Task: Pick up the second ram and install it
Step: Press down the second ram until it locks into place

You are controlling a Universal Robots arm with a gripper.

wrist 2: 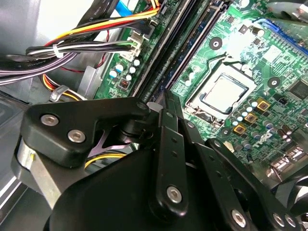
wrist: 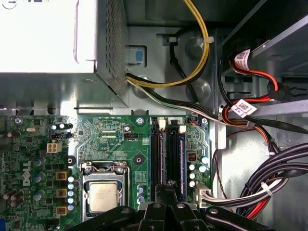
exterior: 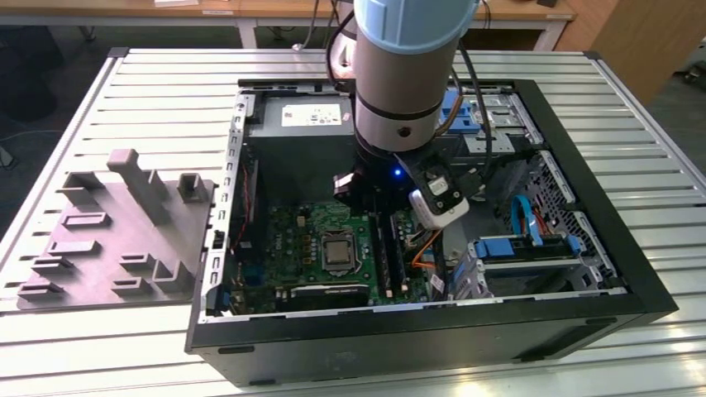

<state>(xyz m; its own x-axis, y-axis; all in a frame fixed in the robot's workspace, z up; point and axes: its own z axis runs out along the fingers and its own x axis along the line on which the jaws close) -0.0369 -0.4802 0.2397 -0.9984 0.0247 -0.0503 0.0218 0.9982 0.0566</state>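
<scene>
The ram (wrist: 182,156) is a thin blue stick standing on edge in one of the long black slots (wrist: 172,154) beside the silver processor (wrist: 103,197). In the second wrist view its dark blue edge (wrist 2: 188,54) runs along the same slots. My gripper (wrist: 169,186) is low over the far part of the slot bank, with its black fingers drawn together and nothing visible between them. Whether the tips touch the stick is hidden. In the exterior view the gripper (exterior: 379,217) hangs inside the open computer case (exterior: 574,322), over the green motherboard (exterior: 320,240).
The grey power-supply box (wrist: 48,38) lies just beyond the slots. Bundles of yellow, black and red cables (wrist: 269,187) crowd the side next to them. Blue drive brackets (exterior: 518,244) are in the case's right side. A grey parts holder (exterior: 121,236) lies on the slatted table at the exterior view's left.
</scene>
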